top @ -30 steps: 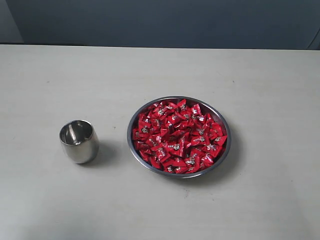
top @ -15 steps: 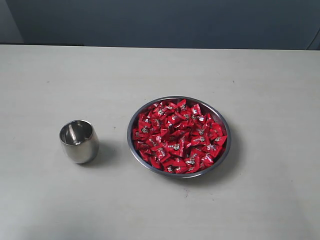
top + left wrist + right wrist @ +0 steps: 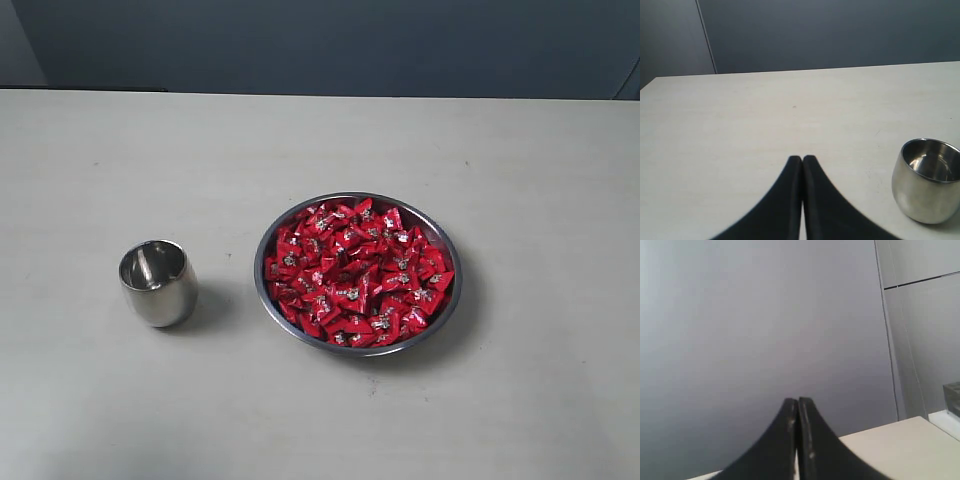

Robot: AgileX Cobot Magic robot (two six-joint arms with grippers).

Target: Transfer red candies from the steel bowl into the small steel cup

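left gripper (image 3: pixel 802 159): I see it pressed together, empty.
right gripper (image 3: pixel 798 401): pressed together, aimed at wall (image 3: pixel 765 315).
small steel cup (image 3: pixel 157 282): upright, near left gripper, apart.
red candies (image 3: pixel 355 272): heaped in steel bowl (image 3: pixel 356 195), beside small steel cup.

You see your right gripper (image 3: pixel 798 401) with its two black fingers (image 3: pixel 789 415) pressed tight together, a gray wall (image 3: pixel 765 315) behind, and a bit of pale table (image 3: pixel 890 450).
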